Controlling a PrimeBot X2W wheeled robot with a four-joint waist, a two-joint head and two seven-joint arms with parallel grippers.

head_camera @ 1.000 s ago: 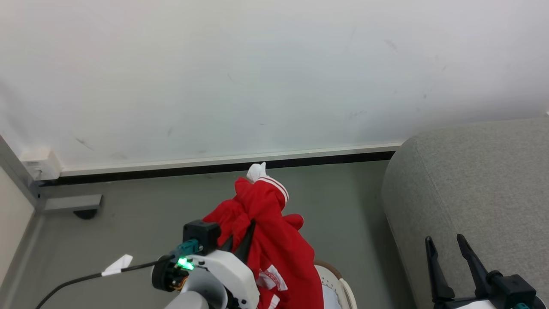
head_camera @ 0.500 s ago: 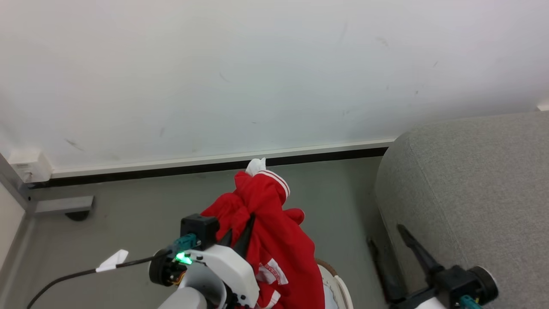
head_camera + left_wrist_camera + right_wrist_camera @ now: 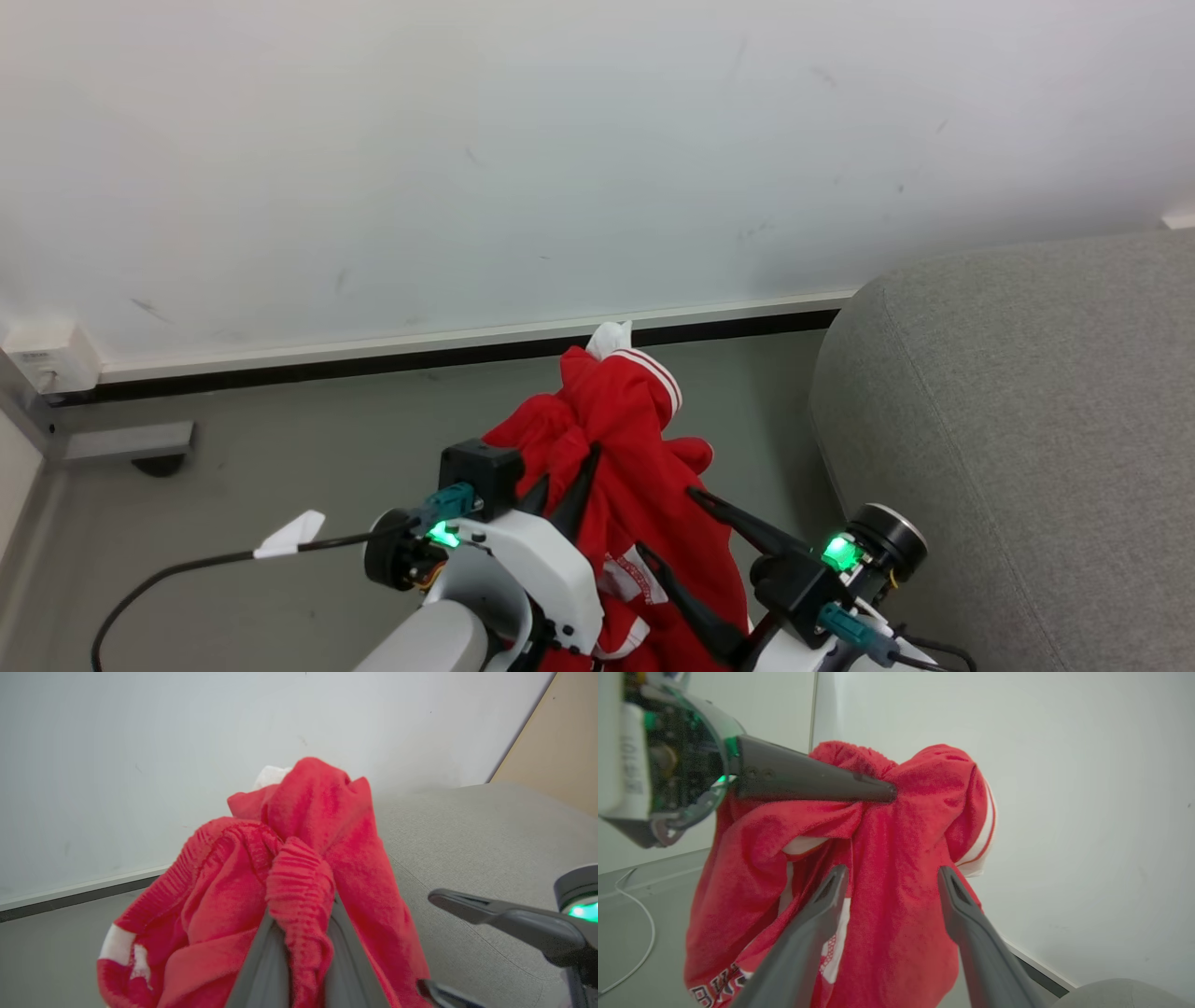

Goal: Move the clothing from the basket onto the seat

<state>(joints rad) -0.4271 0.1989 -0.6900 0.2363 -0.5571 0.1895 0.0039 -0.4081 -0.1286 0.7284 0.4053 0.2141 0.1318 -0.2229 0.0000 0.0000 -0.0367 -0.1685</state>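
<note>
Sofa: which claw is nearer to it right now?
Right. The right claw is open beside the red clothing, just off the sofa's rounded edge; the left claw is farther away, shut on the clothing.

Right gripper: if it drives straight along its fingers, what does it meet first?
The red clothing hanging from the left gripper, dead ahead of the open right gripper; how close is unclear.

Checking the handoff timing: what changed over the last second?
The right gripper swung left from in front of the seat to the hanging clothing, open. The left gripper stayed shut on the clothing, holding it aloft.
</note>
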